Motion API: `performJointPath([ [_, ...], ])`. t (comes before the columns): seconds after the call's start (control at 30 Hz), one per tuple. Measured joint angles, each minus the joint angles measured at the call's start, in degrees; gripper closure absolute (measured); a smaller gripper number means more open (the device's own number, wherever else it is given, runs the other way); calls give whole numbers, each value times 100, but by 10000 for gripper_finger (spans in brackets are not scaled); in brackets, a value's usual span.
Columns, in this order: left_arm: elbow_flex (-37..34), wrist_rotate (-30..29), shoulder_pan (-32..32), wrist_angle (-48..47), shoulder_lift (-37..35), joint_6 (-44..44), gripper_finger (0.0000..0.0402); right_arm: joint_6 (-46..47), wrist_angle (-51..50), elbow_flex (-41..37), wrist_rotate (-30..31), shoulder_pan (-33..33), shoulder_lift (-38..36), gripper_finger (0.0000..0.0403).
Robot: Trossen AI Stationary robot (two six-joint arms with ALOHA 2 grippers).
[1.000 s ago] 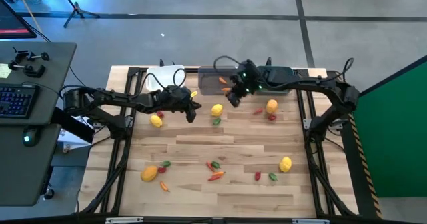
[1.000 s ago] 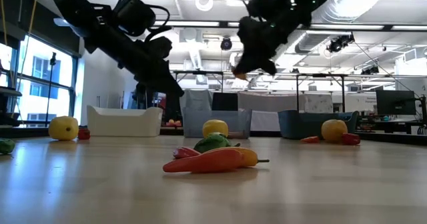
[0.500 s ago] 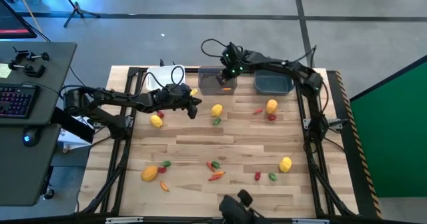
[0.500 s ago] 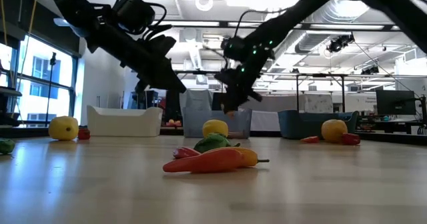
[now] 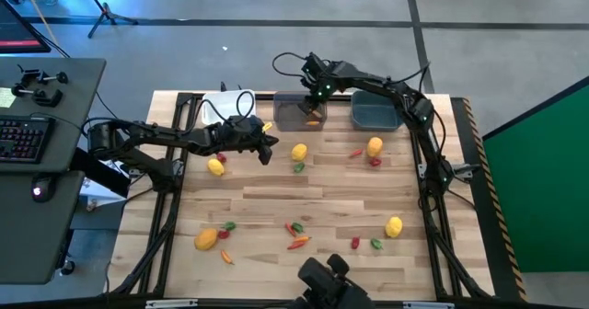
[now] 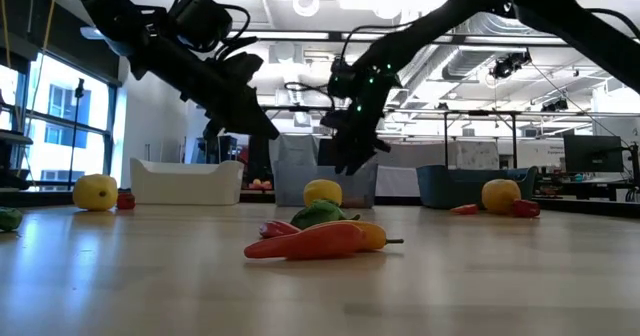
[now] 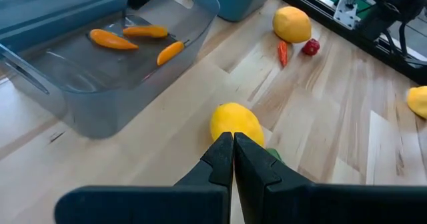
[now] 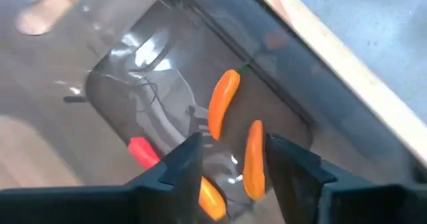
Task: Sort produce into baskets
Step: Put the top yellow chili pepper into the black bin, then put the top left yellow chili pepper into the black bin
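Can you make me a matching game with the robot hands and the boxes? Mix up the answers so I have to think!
Things:
1. left hand
2. right hand
3. grey bin
4. teal bin

States:
A. holds orange chili peppers
B. open, over the grey bin
C. shut, near a yellow fruit
D. nothing seen inside

Pairs: 1-C, 2-B, 3-A, 4-D

The left arm reached across the table's rear left part, its left claw (image 5: 268,149) closed and empty. The right arm stretched far leftward, its right claw (image 5: 316,92) open, fingers apart.
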Motion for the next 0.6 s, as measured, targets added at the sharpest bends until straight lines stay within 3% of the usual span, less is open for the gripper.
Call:
performJointPath([
  [0.13,0,265,2,-10,0,237,402,-445,-642,465,-3,-1,-218,251],
  [0.3,0,650,0,-163,0,413,402,-669,-720,265,-236,126,-705,339],
  [0.4,0,743,0,-172,0,560,402,-732,-464,-189,-328,320,-1014,393],
  [0.6,0,1276,39,-250,-2,884,402,-21,1294,-1981,-613,797,-1905,401],
])
